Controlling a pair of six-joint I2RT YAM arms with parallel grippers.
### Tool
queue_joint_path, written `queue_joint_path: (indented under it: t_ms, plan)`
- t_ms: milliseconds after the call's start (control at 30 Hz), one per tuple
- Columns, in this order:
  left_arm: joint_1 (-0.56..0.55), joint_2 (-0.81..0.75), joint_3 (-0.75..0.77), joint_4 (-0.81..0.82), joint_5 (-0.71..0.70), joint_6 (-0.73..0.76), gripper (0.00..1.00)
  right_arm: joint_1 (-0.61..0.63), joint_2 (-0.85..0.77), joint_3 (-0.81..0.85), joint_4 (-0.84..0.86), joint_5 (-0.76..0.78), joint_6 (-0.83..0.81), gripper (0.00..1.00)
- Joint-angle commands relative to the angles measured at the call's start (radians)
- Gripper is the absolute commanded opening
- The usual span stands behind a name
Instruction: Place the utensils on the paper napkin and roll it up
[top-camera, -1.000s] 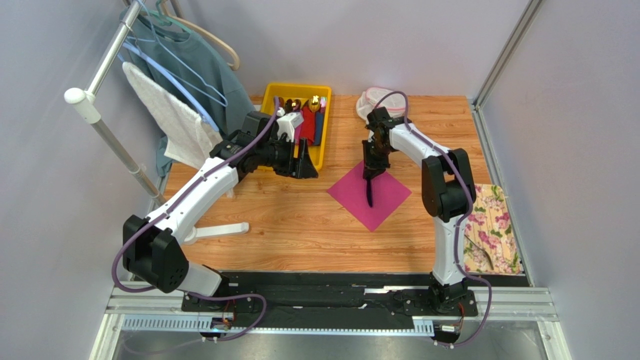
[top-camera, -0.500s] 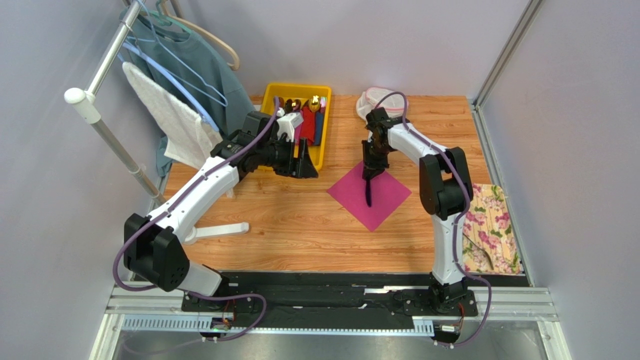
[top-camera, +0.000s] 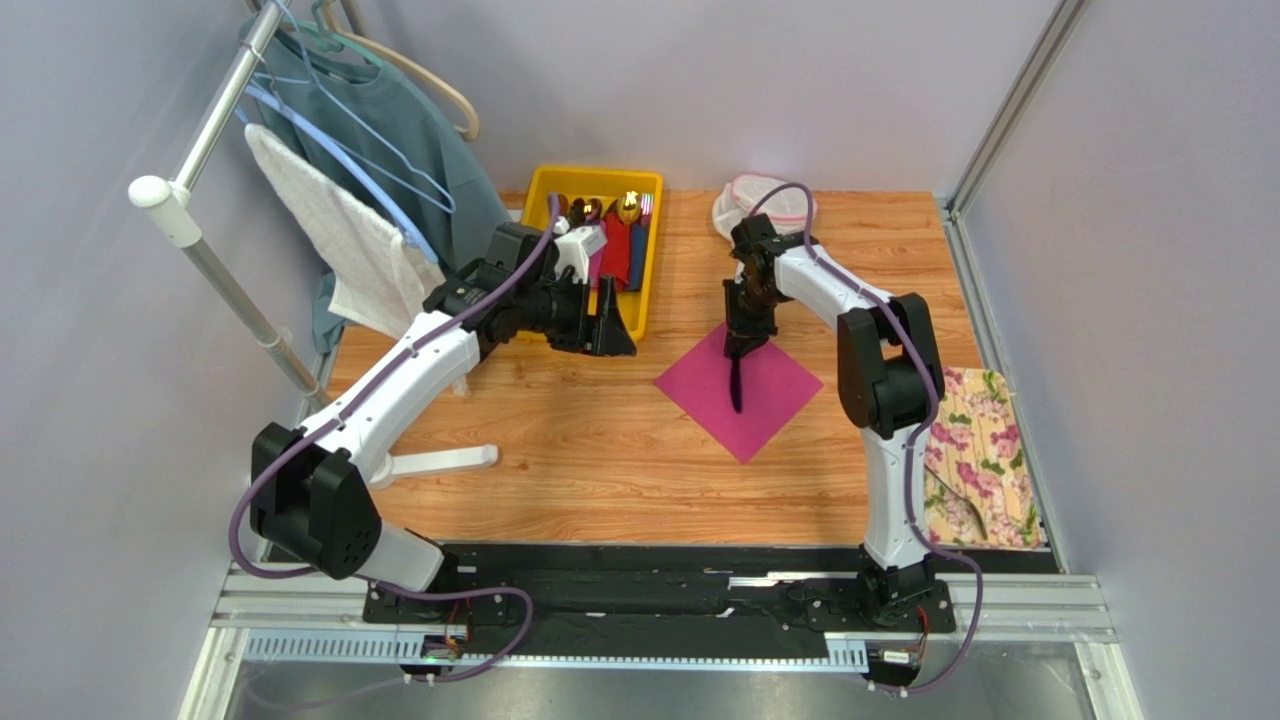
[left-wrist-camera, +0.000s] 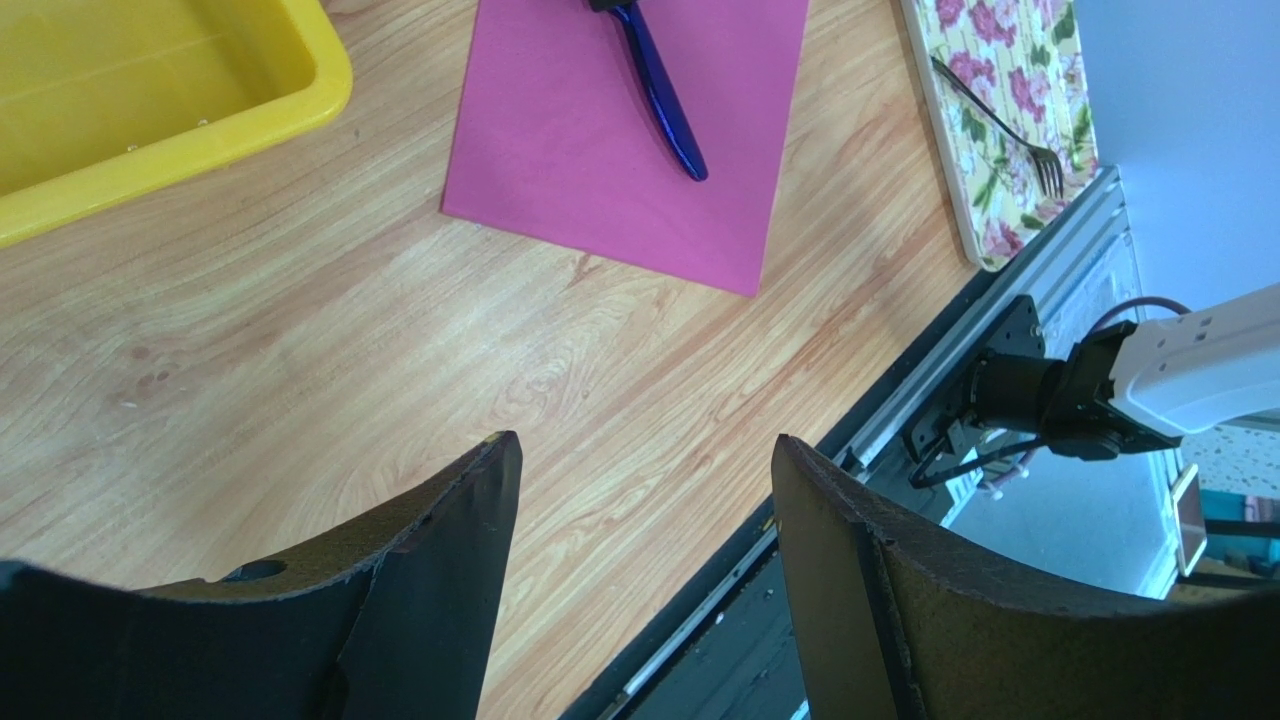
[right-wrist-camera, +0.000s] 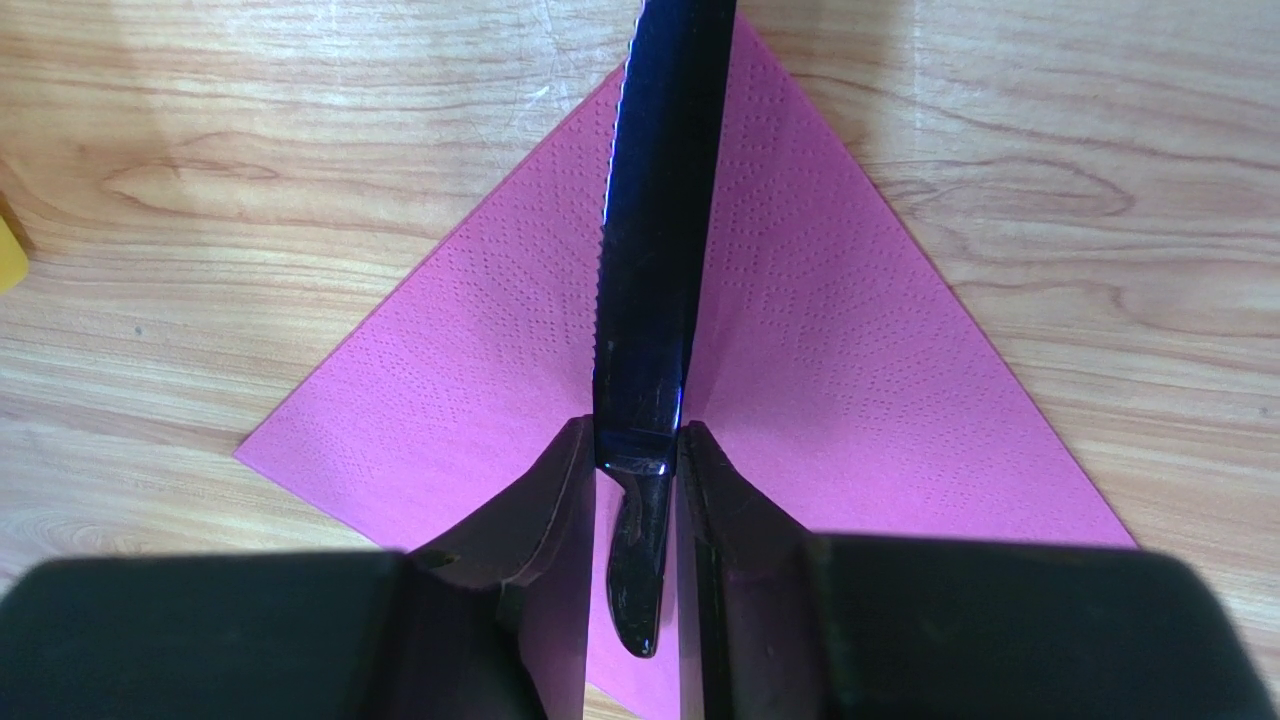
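R pincer (right-wrist-camera: 631, 450) clenched on handle end of knife (right-wrist-camera: 661, 225): slim, glossy blue-black, serrated edge, running over the diagonal of the magenta napkin (right-wrist-camera: 857, 375), which sits flat, diamond-wise, on the worktop (right-wrist-camera: 226, 180). L pincer (left-wrist-camera: 643, 450) released, empty, above bare wood nr yellow bin (left-wrist-camera: 150, 135). Knife tip cut off in R wrist view; can't tell if blade touches paper; fork (left-wrist-camera: 992, 117) lies well apart on floral tray (left-wrist-camera: 992, 195), tines barely resolved.

The knife (right-wrist-camera: 661, 225) is glossy dark-blue, plastic-looking. The paper napkin (right-wrist-camera: 857, 390) is matt and dot-embossed. The tabletop (right-wrist-camera: 301, 135) is smooth wood-grain, and the tray (left-wrist-camera: 166, 158) is shiny yellow plastic.
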Motion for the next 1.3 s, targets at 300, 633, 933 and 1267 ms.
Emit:
queue_joint_path:
  t_ms: [300, 633, 933, 1267]
  plan:
    - [0.009, 0.009, 0.019, 0.01, 0.001, -0.006, 0.72, 0.001, 0.02, 0.047, -0.01, 0.008, 0.032, 0.1]
    - [0.015, 0.003, 0.014, 0.007, 0.004, -0.006, 0.73, 0.0, 0.014, 0.048, -0.021, 0.016, 0.038, 0.27]
    - [0.015, 0.008, 0.063, -0.035, 0.019, 0.026, 0.75, -0.002, -0.046, 0.108, -0.039, 0.004, 0.029, 0.44]
    - [0.016, -0.054, 0.062, 0.066, 0.05, 0.132, 0.93, -0.078, -0.249, 0.126, -0.07, -0.125, -0.141, 0.54]
